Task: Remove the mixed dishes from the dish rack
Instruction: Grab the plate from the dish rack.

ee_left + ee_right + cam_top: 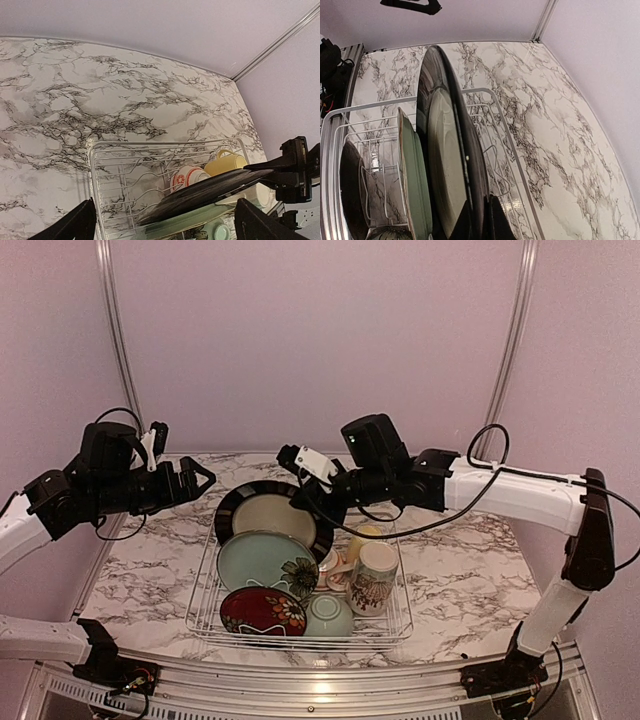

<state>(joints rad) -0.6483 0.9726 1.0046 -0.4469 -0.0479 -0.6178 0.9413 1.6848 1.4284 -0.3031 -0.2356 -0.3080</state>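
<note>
- Presently we find the dish rack (203, 598) in the middle of the marble table (470, 570), nearer its near edge, with all the crockery inside.
- At the far left of the rack a black-rimmed plate (268, 512) with a cream centre stands on edge, tilted.
- Its lower edge is hidden behind the next plate, so we cannot tell whether it rests on the wires.
- The right gripper (305, 498) reaches in from the right, its fingers pinching that plate's upper right rim.
- Just in front stands a pale teal plate (258, 558) with a dark flower motif.
- The dark red floral plate (262, 610) leans at the near left corner.
- A pale green bowl (329, 616) sits just right of the red plate.
- The tall cream patterned mug (373, 578) stands upside down on the right side.
- A small yellow cup (366, 536) lies beyond the mug.
- We see the white-and-red bowl (329, 563) between the teal plate and the mug.
- The left gripper (200, 483) hangs above the table's far left, apart from the rack, fingers spread wide and holding nothing.
</note>
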